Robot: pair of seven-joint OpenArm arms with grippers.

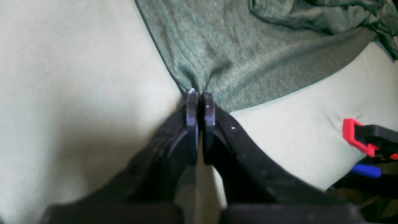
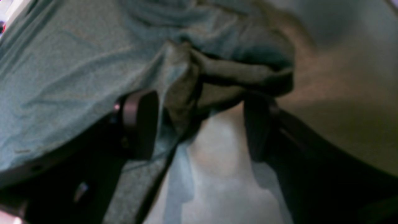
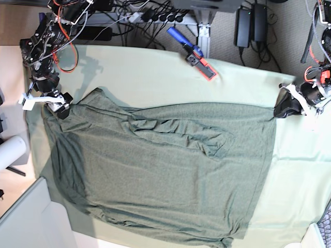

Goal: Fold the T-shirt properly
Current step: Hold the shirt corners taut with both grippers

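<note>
No folds done: the dark heathered grey-green knit T-shirt (image 3: pixel 160 170) lies spread, left gripper (image 1: pixel 201 93) clenched on its corner, right gripper (image 2: pixel 199 124) released, bunched cloth between its fingers (image 2: pixel 140 124).

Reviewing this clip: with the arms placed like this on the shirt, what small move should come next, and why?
Probably close the right gripper: its jaws stand open around a bunched fold of the T-shirt, while the left gripper is already shut on the opposite corner. Both corners need holding before lifting.
</note>
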